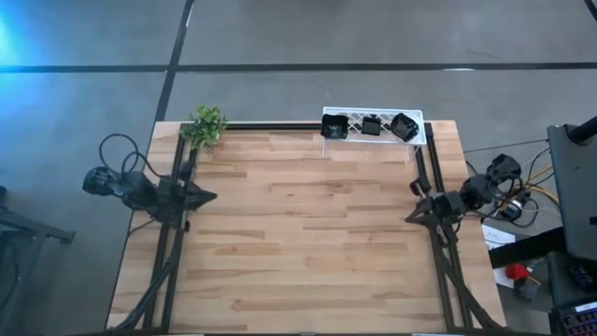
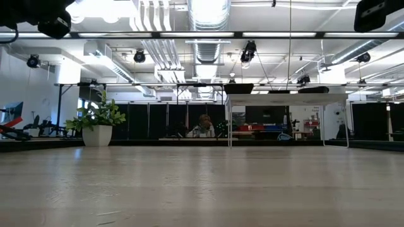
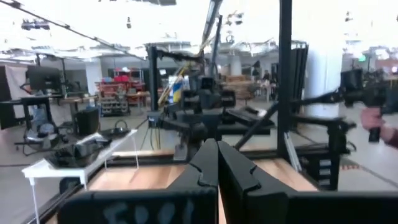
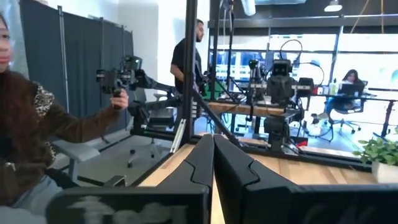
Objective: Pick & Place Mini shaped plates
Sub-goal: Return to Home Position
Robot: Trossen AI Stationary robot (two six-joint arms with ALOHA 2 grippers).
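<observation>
Three mini shaped plates, dark and shallow, lie on top of a white lattice rack (image 1: 373, 136) at the table's far edge: one at the rack's left (image 1: 336, 126), one in its middle (image 1: 371, 125), one at its right (image 1: 404, 127). The left wrist view also shows the rack (image 3: 74, 163) with dark plates (image 3: 78, 149) on it. My left gripper (image 1: 211, 196) is shut and hovers level at the table's left edge, far from the rack. My right gripper (image 1: 409, 217) is shut at the right edge, nearer to me than the rack. In the wrist views the left gripper (image 3: 217, 147) and the right gripper (image 4: 213, 139) both hold nothing.
A small green plant (image 1: 207, 124) stands at the table's far left corner. Black frame posts (image 1: 173, 252) run along both side edges. The wooden tabletop (image 1: 308, 243) lies between the arms. A person (image 4: 31, 124) holding a hand gripper sits at the near side of the table.
</observation>
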